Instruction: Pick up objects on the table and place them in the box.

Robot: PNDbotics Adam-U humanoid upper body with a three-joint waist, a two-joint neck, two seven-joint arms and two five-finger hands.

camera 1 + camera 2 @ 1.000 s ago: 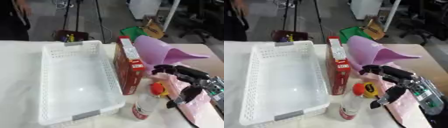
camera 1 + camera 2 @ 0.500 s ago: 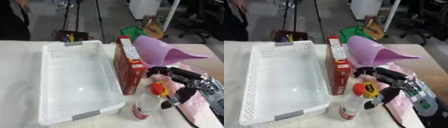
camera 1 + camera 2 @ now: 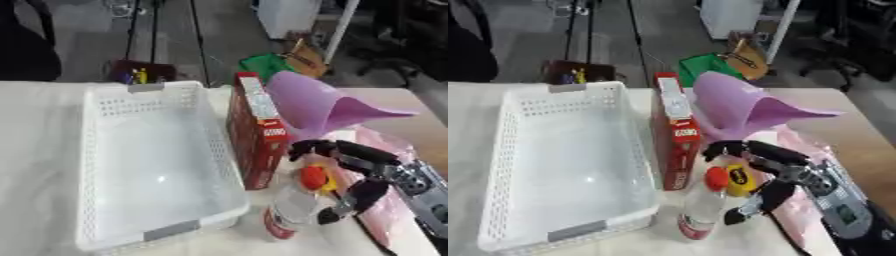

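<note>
Right hand [image 3: 773, 172] moved closer; fingers bracket bottle [image 3: 700, 207] cap, open.

The table [image 3: 35, 150] is seen from above by both eyes of the head camera, which is aimed forward and down from the near edge. The white basket [image 3: 105, 165] is framed at close range on the left, the red box [image 3: 677, 145] in the middle. Nearly the same scene is shared; in the right eye view everything is shifted slightly leftward. The floor beyond the table is taken in at the top.
</note>
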